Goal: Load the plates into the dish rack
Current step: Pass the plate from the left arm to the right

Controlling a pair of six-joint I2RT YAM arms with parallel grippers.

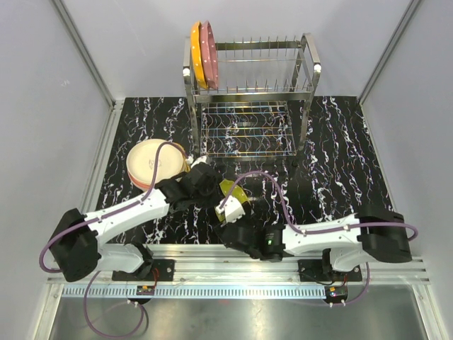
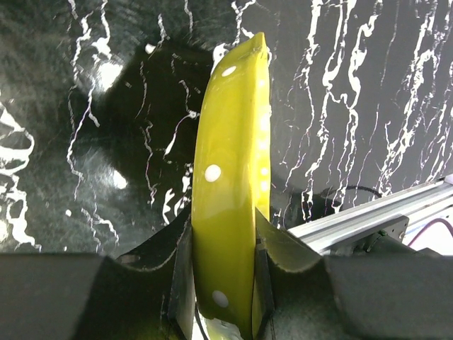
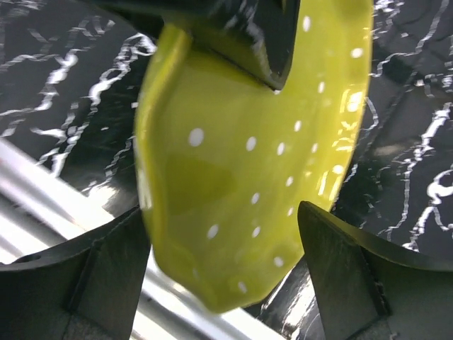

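Marbled tabletop (image 1: 340,163): you're loading a dotted plate (image 2: 230,177).
Your left end effector (image 2: 223,283) is pinching it, right end effector (image 3: 223,244) gaping; steer next toward dish rack (image 1: 248,85), top centre.

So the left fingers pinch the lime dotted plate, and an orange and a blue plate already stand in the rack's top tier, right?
Not blue: beside the orange plate in the dish rack stands a pink plate, as the top external view shows. The rest holds.

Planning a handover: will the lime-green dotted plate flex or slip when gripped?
Likely stiff: the glossy lime-green white-dotted round plate stands straight on edge, rim pinched by the left gripper. Probably slippery: its surface shows bright glare, so it might pivot.
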